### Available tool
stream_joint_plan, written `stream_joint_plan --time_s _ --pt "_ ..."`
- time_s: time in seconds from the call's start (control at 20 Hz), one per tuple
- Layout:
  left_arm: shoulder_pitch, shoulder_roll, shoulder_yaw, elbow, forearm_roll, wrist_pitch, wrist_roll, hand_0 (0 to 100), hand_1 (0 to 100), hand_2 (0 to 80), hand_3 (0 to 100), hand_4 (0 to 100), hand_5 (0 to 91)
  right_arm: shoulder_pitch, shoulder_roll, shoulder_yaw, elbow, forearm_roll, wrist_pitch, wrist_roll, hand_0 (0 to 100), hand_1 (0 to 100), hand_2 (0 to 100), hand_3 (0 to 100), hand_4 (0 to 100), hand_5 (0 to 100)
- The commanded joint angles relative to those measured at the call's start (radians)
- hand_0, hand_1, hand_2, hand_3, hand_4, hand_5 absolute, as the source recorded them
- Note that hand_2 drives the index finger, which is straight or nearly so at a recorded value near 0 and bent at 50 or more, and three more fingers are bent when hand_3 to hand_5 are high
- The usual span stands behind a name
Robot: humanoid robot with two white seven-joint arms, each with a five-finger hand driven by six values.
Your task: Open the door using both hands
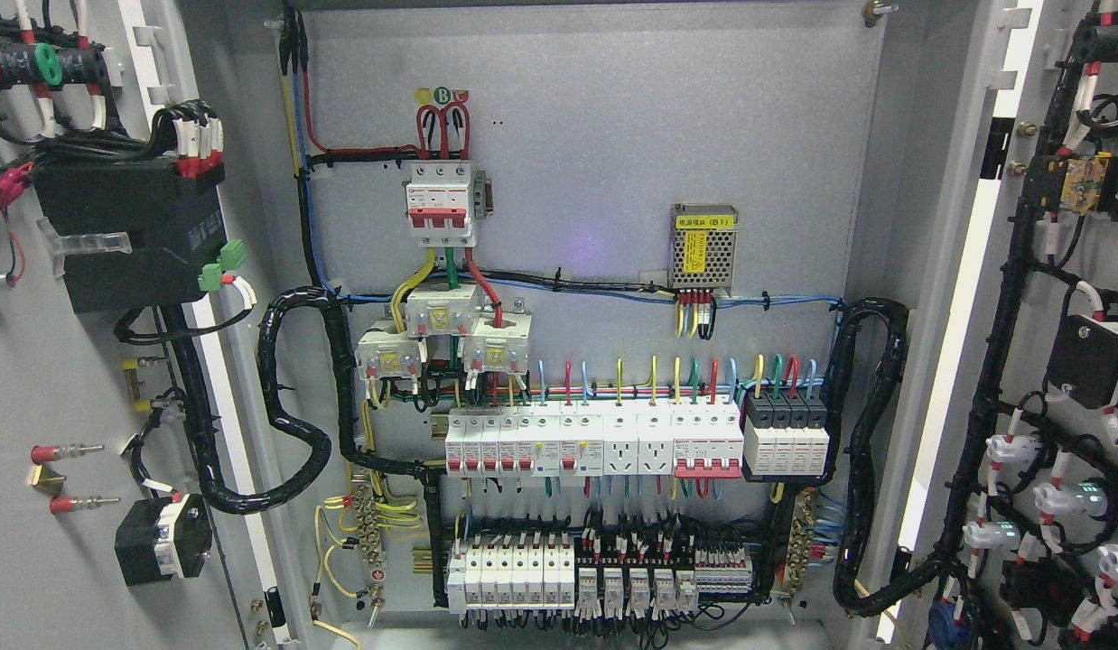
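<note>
Grey cabinet (595,181), both doors (62,379) seemingly open.

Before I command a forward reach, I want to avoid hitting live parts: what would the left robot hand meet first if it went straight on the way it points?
Cannot say: neither robot hand is in view. Both grey cabinet doors already stand open.

A green round marker (442,95) above the red breaker reads "B".

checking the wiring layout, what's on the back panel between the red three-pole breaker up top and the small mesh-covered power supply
In the head view, the panel between the red three-pole breaker and the mesh-covered power supply is bare grey metal; a black and blue cable run passes just below.
</note>
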Motion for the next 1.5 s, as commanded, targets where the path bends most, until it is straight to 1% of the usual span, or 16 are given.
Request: stream_joint_plan --time_s 0.0,0.05,0.2,0.35,0.45,0.7,0.85,0.95,1.05,1.25,1.4,1.45 --pt "-0.030 -0.042 0.010 -0.035 -0.003 -0.026 0.000 0 0 0.0 0 4 0.0 -0.005 -0.100 -0.032 -0.005 -0.012 0.010 0.002 0 0 0 0 0 0" --pt "-0.034 -0.042 0.019 -0.035 -0.001 -0.040 0.001 0 0 0.0 0 4 0.0 -0.005 -0.115 -0.032 -0.005 -0.012 0.015 0.001 0 0 0 0 0 0" --pt "-0.050 -0.050 0.031 -0.035 0.002 -0.083 0.001 0 0 0.0 0 4 0.0 -0.005 -0.139 -0.032 -0.005 -0.012 0.021 -0.006 0 0 0 0 0 0" --pt "-0.057 -0.050 0.037 -0.035 0.002 -0.144 0.001 0 0 0.0 0 4 0.0 -0.013 -0.140 -0.032 -0.005 -0.012 0.016 -0.006 0 0 0 0 0 0" --pt "-0.065 -0.050 0.051 -0.035 0.002 -0.164 0.001 0 0 0.0 0 4 0.0 -0.017 -0.140 -0.032 -0.005 -0.012 0.018 -0.006 0 0 0 0 0 0" --pt "-0.094 -0.051 0.100 -0.037 0.005 -0.166 0.020 0 0 0.0 0 4 0.0 -0.017 -0.139 -0.029 -0.005 -0.014 0.016 -0.006 0 0 0 0 0 0" --pt "-0.113 -0.051 0.149 -0.046 0.010 -0.155 0.021 0 0 0.0 0 4 0.0 -0.019 -0.142 -0.028 -0.005 -0.056 0.018 -0.006 0 0 0 0 0 0" --pt "-0.114 -0.051 0.161 -0.055 0.016 -0.158 0.021 0 0 0.0 0 4 0.0 -0.017 -0.152 -0.028 -0.005 -0.069 0.018 -0.006 0 0 0 0 0 0" --pt "-0.116 -0.051 0.174 -0.063 0.034 -0.161 0.020 0 0 0.0 0 4 0.0 -0.017 -0.152 -0.028 -0.005 -0.070 0.018 -0.006 0 0 0 0 0 0" --pt "-0.116 -0.051 0.186 -0.063 0.043 -0.170 0.021 0 0 0.0 0 4 0.0 -0.008 -0.160 -0.028 -0.005 -0.089 0.016 -0.004 0 0 0 0 0 0" --pt "-0.116 -0.050 0.191 -0.063 0.060 -0.248 0.020 0 0 0.0 0 4 0.0 -0.002 -0.165 -0.019 -0.003 -0.090 0.015 -0.001 0 0 0 0 0 0" --pt "-0.116 -0.050 0.191 -0.063 0.060 -0.256 0.020 0 0 0.0 0 4 0.0 -0.002 -0.165 -0.017 -0.002 -0.090 0.015 -0.001 0 0 0 0 0 0"
